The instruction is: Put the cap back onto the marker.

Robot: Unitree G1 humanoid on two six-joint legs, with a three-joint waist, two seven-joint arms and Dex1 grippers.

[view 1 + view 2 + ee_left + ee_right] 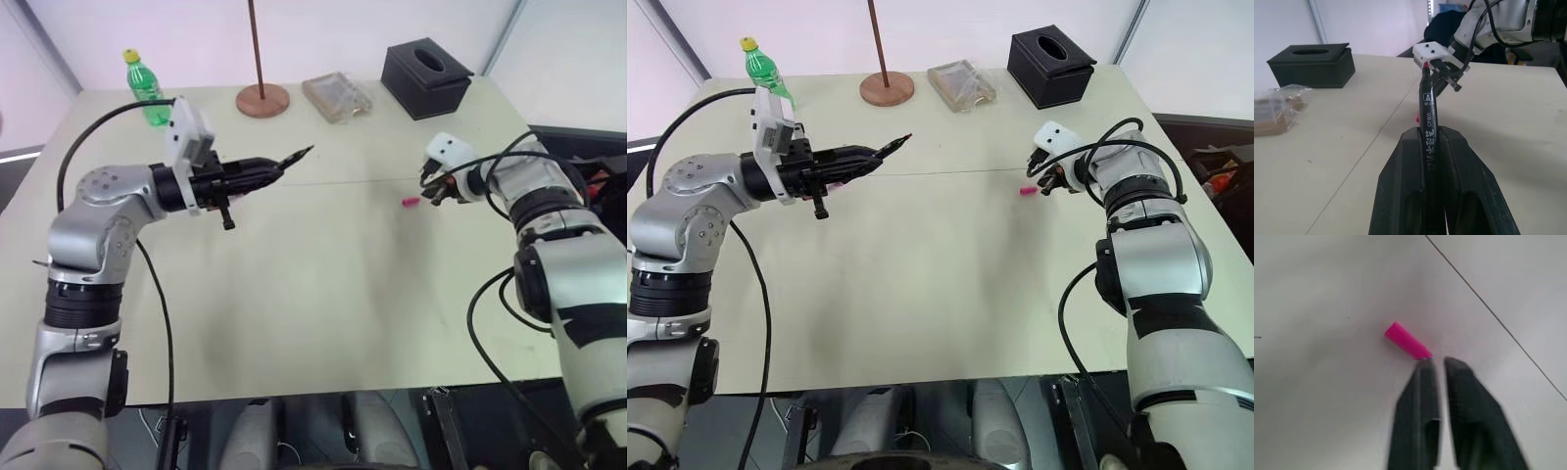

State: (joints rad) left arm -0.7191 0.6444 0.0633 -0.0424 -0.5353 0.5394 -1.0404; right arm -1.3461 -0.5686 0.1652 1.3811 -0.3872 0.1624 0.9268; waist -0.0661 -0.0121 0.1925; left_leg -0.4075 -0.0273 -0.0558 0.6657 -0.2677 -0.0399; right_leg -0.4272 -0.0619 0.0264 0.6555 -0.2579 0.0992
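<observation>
**Cap pickup: right pincer closed beside the cap, not on it**

Our right gripper has its fingers together with nothing between them; the cap lies on the table just past one fingertip. Our left gripper is clamped on the marker, held off the table, tip toward the right arm. We judge the cap grasp not made. Next: part the right fingers, straddle the cap, close, then bring it to the tip.
</observation>
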